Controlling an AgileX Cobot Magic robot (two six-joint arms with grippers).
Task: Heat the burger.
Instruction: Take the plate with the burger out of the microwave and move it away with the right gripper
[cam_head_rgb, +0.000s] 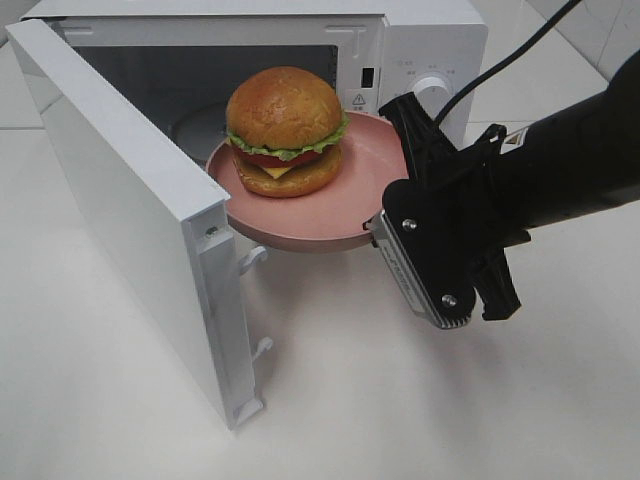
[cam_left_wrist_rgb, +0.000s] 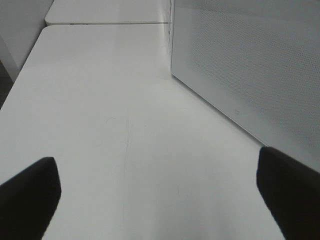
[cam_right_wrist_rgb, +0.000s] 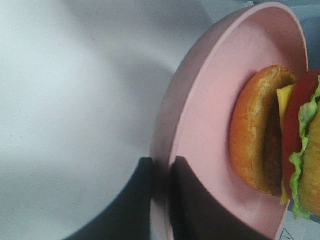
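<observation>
Burger: the burger (cam_head_rgb: 285, 130) sits upright on the pink plate (cam_head_rgb: 365, 190), just beyond the right gripper (cam_head_rgb: 385, 222), at the mouth of the open microwave (cam_head_rgb: 420, 50).
Plate: held in the air above the tabletop (cam_head_rgb: 350, 400), partly inside the microwave opening.
Right gripper: pressed together on the near rim of the plate, one finger (cam_right_wrist_rgb: 142, 200) under it and one on top.
Microwave door: the door (cam_head_rgb: 130, 200) stands open, on the far side of the plate from the right gripper.
Left gripper: the left gripper (cam_left_wrist_rgb: 160, 192) is spread wide and pinches nothing; bare tabletop below it, a white perforated wall (cam_left_wrist_rgb: 250, 65) beside it.
</observation>
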